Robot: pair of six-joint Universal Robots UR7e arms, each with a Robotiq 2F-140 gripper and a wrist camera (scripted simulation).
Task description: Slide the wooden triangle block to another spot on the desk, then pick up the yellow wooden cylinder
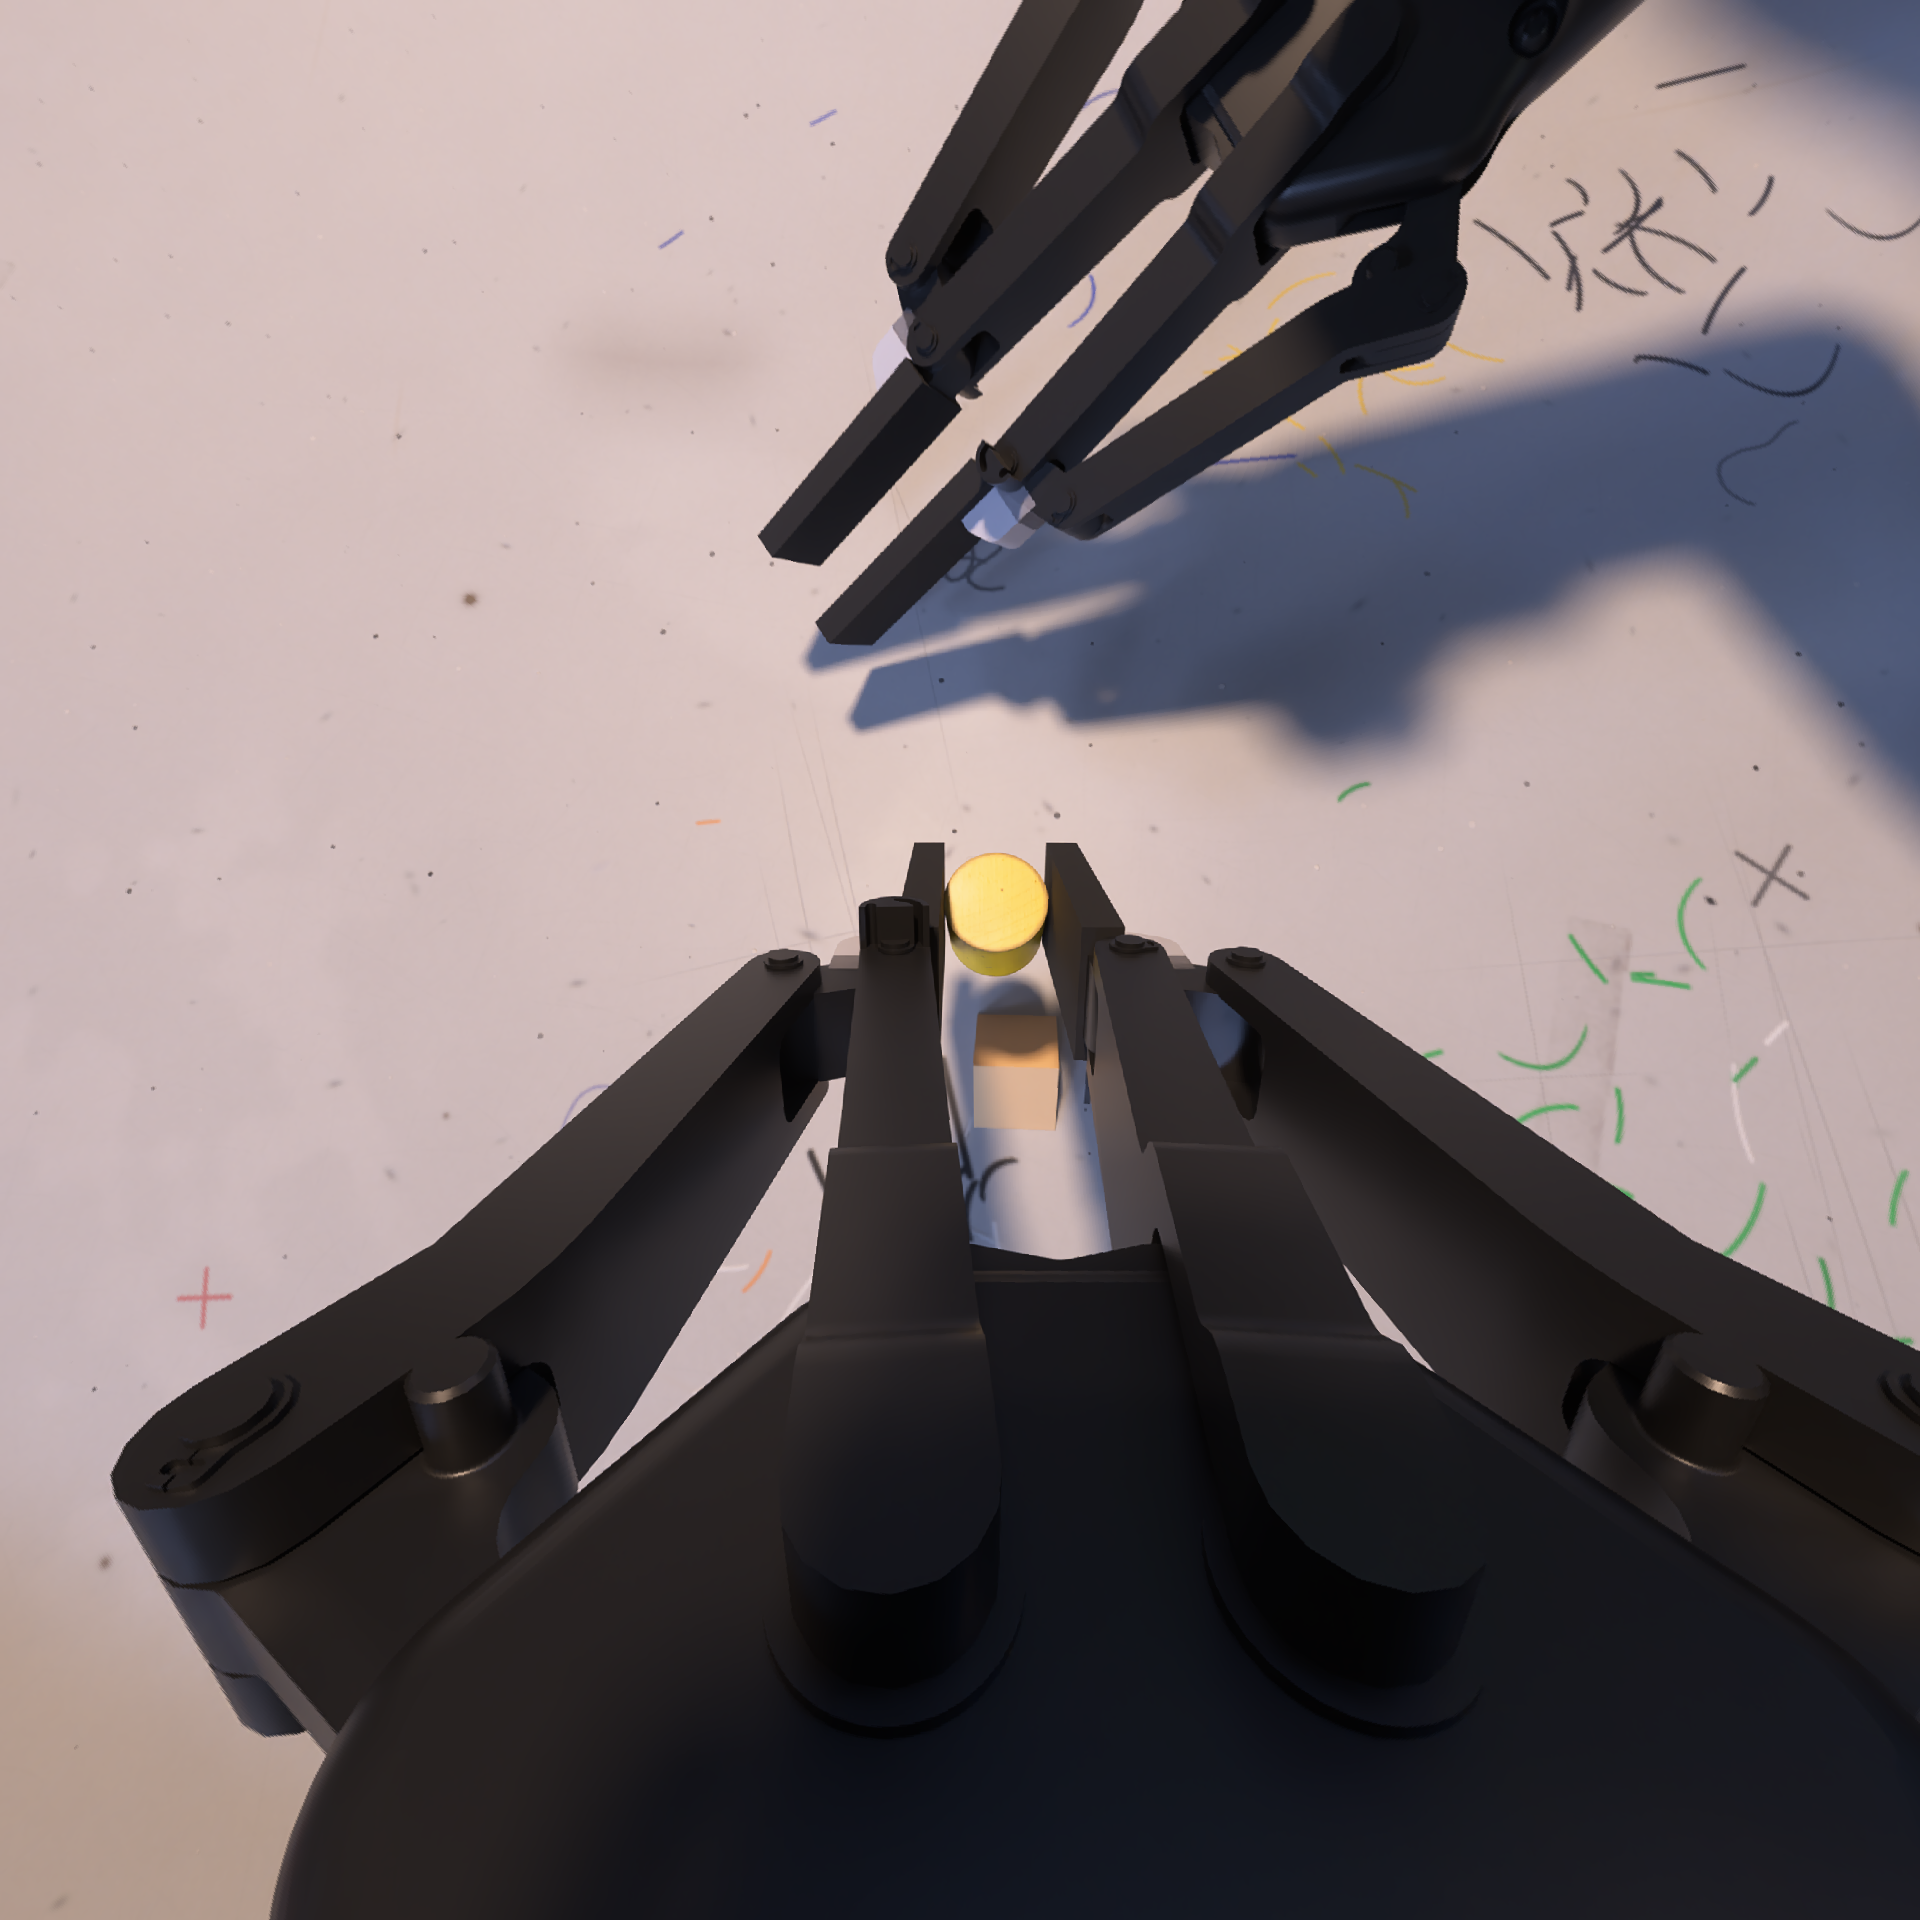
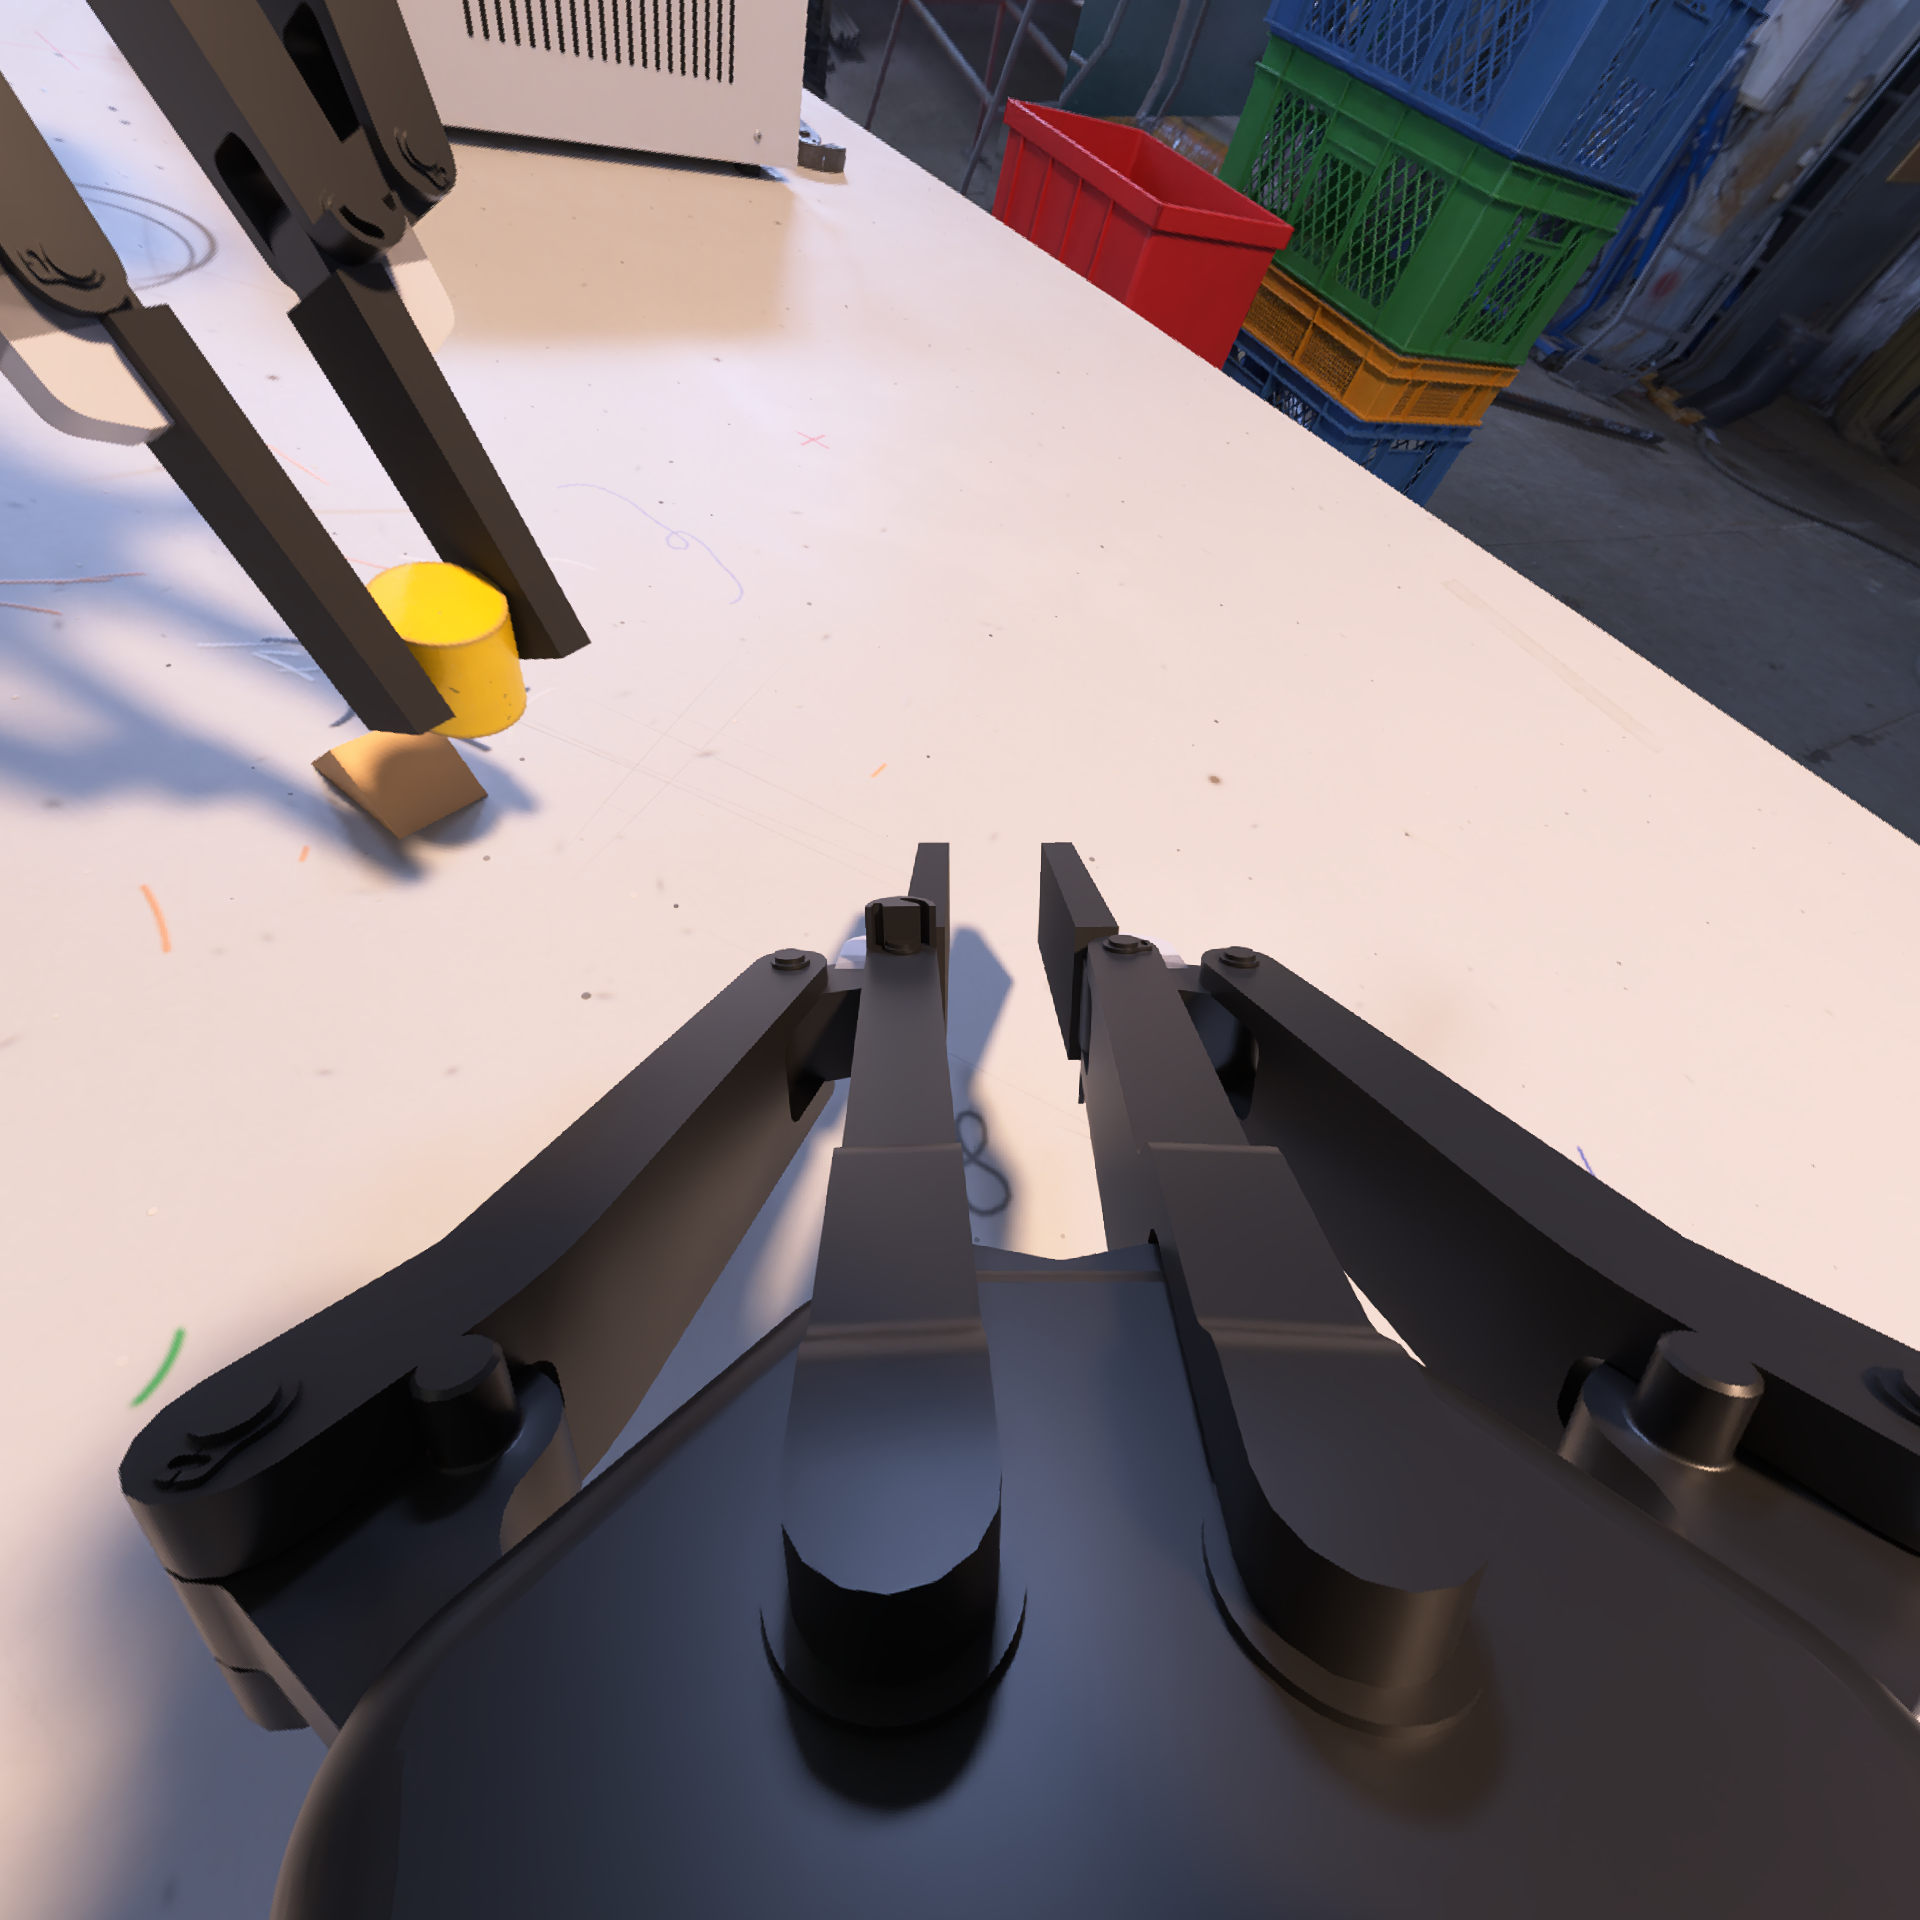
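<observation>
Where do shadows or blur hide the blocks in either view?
Left wrist view: the cylinder is brightly lit, while the triangle block below it has its upper part in shadow; arm shadows fall on the desk. Right wrist view: soft-edged shadow dims the triangle's left part; the cylinder is clear.

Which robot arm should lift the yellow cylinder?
The left. Its end effector already has a finger on each side of the cylinder, which looks raised above the triangle block. The right end effector is off to the side, holding nothing.
</observation>
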